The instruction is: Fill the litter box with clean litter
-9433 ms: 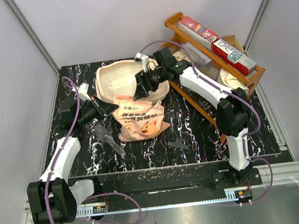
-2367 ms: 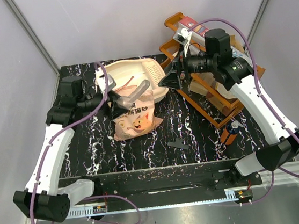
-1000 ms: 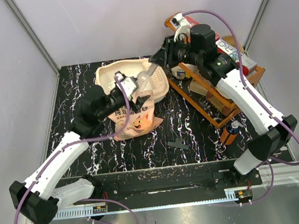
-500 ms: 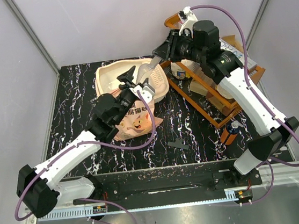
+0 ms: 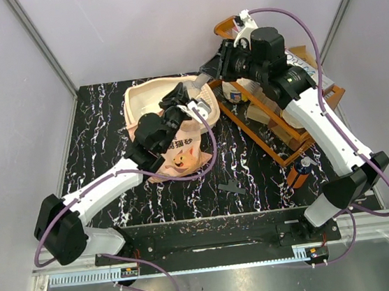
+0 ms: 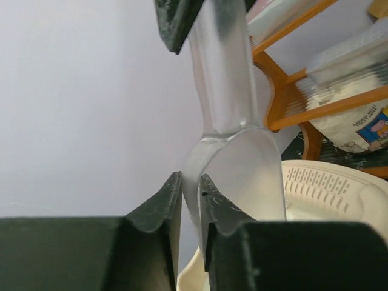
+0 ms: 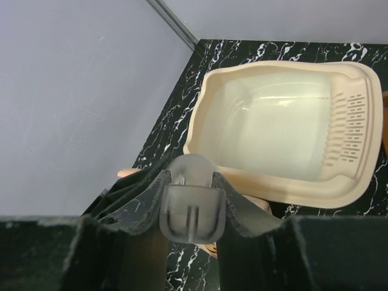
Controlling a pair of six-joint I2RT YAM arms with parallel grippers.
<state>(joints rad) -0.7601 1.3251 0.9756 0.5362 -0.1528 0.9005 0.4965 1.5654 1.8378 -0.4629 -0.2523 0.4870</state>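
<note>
The cream litter box (image 5: 141, 95) sits at the back of the table, and in the right wrist view (image 7: 285, 127) its inside is bare. No clean litter shows. A translucent grey scoop (image 5: 200, 85) hangs above the box's grille end, held between both grippers. My left gripper (image 5: 179, 104) is shut on the scoop bowl's rim (image 6: 236, 163). My right gripper (image 5: 214, 69) is shut on the handle end (image 7: 189, 212). The pink-orange litter bag (image 5: 182, 157) lies in front of the box, under the left arm.
A brown wooden rack (image 5: 283, 118) with boxes and bags stands tilted at the right, close behind my right gripper. A small bottle (image 5: 302, 168) stands by its near foot. A small black piece (image 5: 233, 187) lies on the marbled table (image 5: 103, 142).
My left arm swung in from the left and lifted the scoop over the bag towards the box's grille end. My right gripper rose and closed on the scoop's handle.
</note>
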